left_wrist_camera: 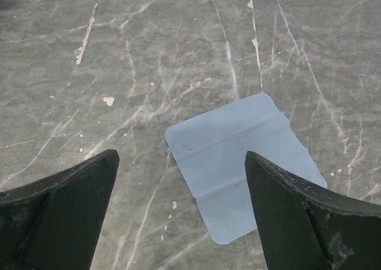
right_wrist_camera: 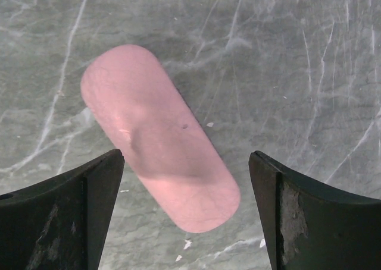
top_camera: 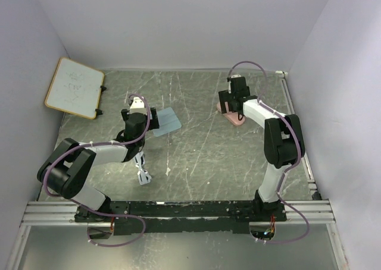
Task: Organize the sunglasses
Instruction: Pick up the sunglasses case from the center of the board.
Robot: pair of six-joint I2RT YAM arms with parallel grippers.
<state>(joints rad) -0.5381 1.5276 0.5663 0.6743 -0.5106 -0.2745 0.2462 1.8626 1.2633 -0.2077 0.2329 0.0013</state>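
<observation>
The sunglasses (top_camera: 141, 170), a small white-framed pair, lie on the table near the front, just under my left forearm; neither wrist view shows them. My left gripper (top_camera: 150, 116) (left_wrist_camera: 181, 156) hangs open over the table, with the light blue cloth (top_camera: 165, 121) (left_wrist_camera: 238, 163) lying flat below and ahead of its right finger. Over at the right, my right gripper (top_camera: 231, 102) (right_wrist_camera: 186, 156) is open above the pink oblong case (top_camera: 233, 115) (right_wrist_camera: 158, 133). The case's near end lies between the fingers, untouched.
A small whiteboard (top_camera: 74, 87) with a wooden frame leans at the back left corner. Pale walls close in the grey marbled table (top_camera: 202, 151) on three sides. A metal rail (top_camera: 178, 209) carrying the arm bases runs along the near edge.
</observation>
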